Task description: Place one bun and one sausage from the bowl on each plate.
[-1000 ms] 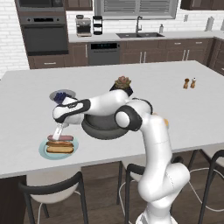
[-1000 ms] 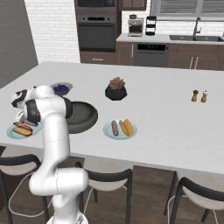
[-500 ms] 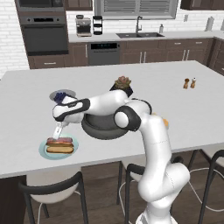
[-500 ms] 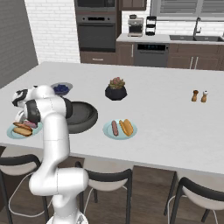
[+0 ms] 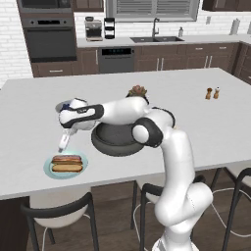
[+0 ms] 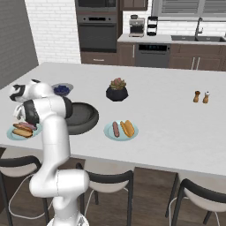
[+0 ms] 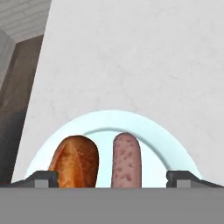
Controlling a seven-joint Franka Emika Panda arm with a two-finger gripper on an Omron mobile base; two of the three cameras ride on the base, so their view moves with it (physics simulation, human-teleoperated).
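My gripper (image 5: 63, 145) hangs open just above the left pale blue plate (image 5: 50, 169), its fingertips (image 7: 43, 177) spread wide and holding nothing. On that plate a reddish-brown sausage (image 7: 126, 158) lies beside a golden-orange bun (image 7: 74, 159); from the left base view the sausage (image 5: 66, 159) lies behind the bun (image 5: 67, 168). The second plate (image 6: 108, 132) sits right of the bowl and carries a sausage (image 6: 115, 129) and a bun (image 6: 128, 128). The dark bowl (image 6: 84, 118) between the plates looks empty. My arm hides part of the left plate (image 6: 13, 133) in the right base view.
A small grey bowl of blue berries (image 6: 62, 89) stands behind the dark bowl. A dark plant pot (image 6: 117, 91) sits mid-counter, and two shakers (image 6: 201, 96) stand far right. The counter's front edge runs close below the left plate, with stools underneath.
The gripper's jaws have spread from nearly shut to wide open, leaving the sausage lying free on the left plate. The hand has risen slightly.
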